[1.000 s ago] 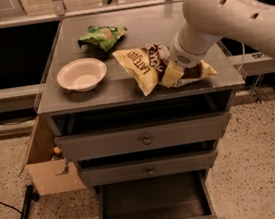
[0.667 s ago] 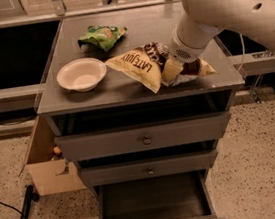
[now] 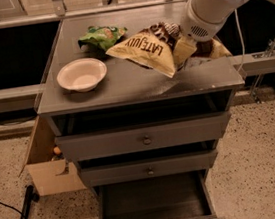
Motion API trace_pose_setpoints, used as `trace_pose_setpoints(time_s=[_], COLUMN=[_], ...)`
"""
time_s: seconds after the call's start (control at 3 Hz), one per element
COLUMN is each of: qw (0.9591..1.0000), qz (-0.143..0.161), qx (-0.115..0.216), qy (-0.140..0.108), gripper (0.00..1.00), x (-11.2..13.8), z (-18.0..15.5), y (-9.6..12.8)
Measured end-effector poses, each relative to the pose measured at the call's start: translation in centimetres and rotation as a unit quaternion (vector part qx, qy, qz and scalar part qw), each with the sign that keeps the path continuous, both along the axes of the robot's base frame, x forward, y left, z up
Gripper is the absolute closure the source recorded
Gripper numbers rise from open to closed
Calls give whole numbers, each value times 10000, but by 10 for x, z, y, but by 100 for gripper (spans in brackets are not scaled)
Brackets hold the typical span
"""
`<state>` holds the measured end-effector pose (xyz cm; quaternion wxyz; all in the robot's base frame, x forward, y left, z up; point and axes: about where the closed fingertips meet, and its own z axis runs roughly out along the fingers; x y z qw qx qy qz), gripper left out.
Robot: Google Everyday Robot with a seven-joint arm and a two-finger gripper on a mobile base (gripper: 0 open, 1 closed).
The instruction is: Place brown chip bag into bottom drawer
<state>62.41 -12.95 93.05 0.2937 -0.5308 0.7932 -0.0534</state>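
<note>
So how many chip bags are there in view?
2. The green chip bag lies at the back of the cabinet top, behind the white bowl; the brown chip bag is to its right, with the gripper at its middle.

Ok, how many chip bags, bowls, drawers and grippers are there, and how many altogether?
Chip bags: 2, the large crinkly brown chip bag and the small green chip bag.
Bowls: 1, the round white bowl.
Drawers: 3, the top knobbed grey drawer, the middle knobbed grey drawer and the open grey bottom drawer.
Grippers: 1, the gripper, at the brown bag.
Total: 7.
</note>
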Motion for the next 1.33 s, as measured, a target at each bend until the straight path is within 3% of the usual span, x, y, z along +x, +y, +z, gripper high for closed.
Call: trace_pose_setpoints(time_s=[0.33,1.0,1.33], qw=[9997,9998,9996], qz=[182,133,-104], qx=[110,-26,-134], qy=[117,132,244], gripper=[100,100,100], x=[-62,-73,-113], z=[8,23,43], y=[-70,-74,-92])
